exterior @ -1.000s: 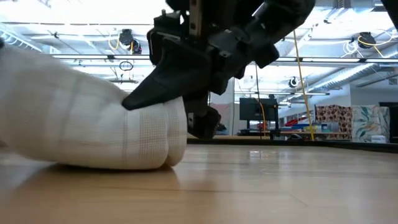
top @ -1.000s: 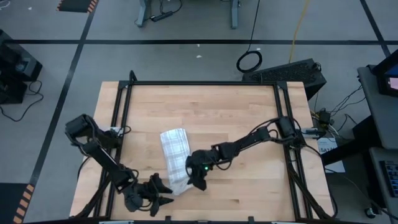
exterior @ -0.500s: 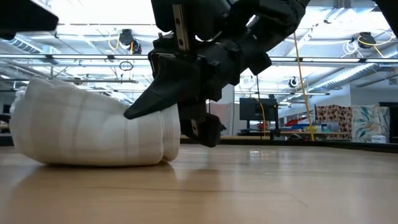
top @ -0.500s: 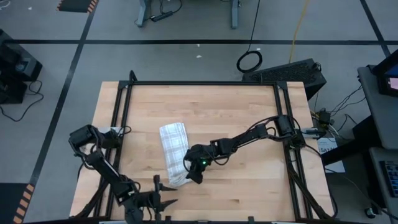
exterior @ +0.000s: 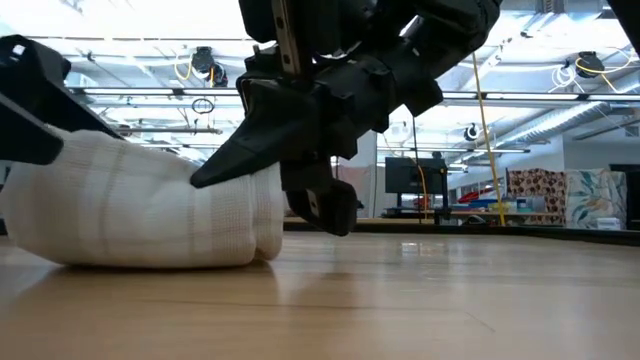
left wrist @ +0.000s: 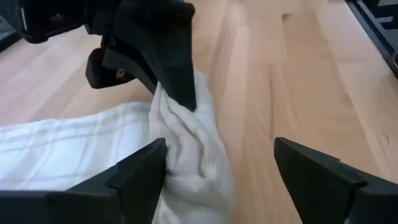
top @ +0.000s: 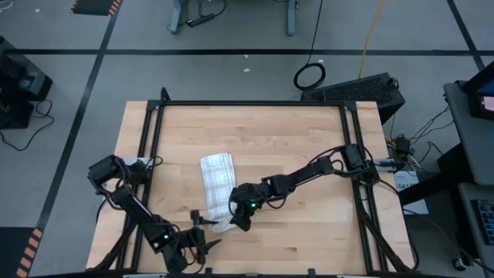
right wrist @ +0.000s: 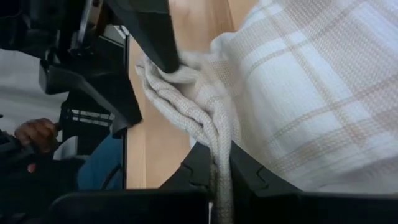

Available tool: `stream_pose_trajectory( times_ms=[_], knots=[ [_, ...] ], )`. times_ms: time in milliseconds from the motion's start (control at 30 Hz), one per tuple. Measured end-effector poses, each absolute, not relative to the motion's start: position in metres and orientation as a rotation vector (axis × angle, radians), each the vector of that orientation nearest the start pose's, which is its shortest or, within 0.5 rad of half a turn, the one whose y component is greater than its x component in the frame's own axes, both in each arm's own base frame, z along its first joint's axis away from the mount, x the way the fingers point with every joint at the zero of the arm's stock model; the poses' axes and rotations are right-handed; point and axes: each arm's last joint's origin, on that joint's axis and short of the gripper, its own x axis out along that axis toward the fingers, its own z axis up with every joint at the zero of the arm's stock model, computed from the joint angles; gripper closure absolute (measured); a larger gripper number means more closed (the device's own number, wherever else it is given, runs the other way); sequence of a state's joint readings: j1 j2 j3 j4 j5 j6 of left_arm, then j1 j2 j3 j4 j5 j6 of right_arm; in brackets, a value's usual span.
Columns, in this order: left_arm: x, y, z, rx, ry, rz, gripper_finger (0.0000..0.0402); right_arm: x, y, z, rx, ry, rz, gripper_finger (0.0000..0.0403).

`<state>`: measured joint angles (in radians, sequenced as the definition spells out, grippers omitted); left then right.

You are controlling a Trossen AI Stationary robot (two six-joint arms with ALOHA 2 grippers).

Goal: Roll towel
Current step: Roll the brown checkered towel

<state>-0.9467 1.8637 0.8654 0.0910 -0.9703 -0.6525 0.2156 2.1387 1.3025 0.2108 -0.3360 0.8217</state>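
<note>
High view: the towel, a narrow folded white strip with a faint check, lies on the wooden table left of its centre, running toward the near edge. The right gripper sits at the towel's near end, on its right side, touching the cloth. The left gripper lies just beside the same end, toward the table's near left corner.

Low view: the towel appears as a rounded white bundle resting on the table. One dark finger of the right gripper slants down onto the bundle's top and another hangs just beside its end.

Left wrist view: the left gripper is released, its fingers spread wide, one touching the towel. A finger of the right gripper presses into the bunched end.

Right wrist view: the right gripper is clenched on a gathered edge of the towel. Beyond the table a person's hand shows.
</note>
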Motion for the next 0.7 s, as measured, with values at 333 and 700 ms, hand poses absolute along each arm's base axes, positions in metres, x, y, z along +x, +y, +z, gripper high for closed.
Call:
stream_pose_trajectory(
  times_ms=[333, 700],
  knots=[
    [0.228, -0.238, 0.112, 0.048, 0.546, 0.231, 0.0208, 0.432, 0.119, 0.129, 0.785, 0.813, 0.25, 0.0392],
    [0.228, -0.264, 0.127, -0.278, 0.53, 0.103, 0.0372, 0.421, 0.16, 0.135, 0.806, 0.824, 0.334, 0.0388]
  ],
)
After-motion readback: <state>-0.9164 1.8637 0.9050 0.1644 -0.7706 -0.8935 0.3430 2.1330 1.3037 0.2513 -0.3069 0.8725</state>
